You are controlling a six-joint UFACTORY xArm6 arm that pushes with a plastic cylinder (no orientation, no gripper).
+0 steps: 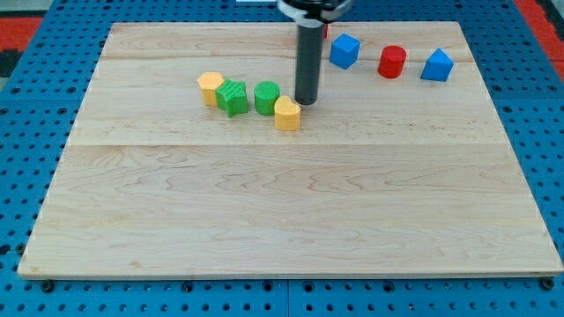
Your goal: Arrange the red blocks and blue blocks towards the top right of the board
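Observation:
A blue cube [345, 50], a red cylinder [392, 62] and a blue wedge-like block [436, 65] sit in a row near the view's top right of the wooden board [291, 211]. A sliver of another red block [324, 31] shows just right of the rod, mostly hidden behind it. My tip [306, 101] rests on the board just up and right of a yellow heart-shaped block [287, 114], left and below the blue cube.
A green cylinder [267, 97], a green star-like block [233, 97] and a yellow block [210, 87] lie in a row left of the tip. Blue pegboard [35, 106] surrounds the board.

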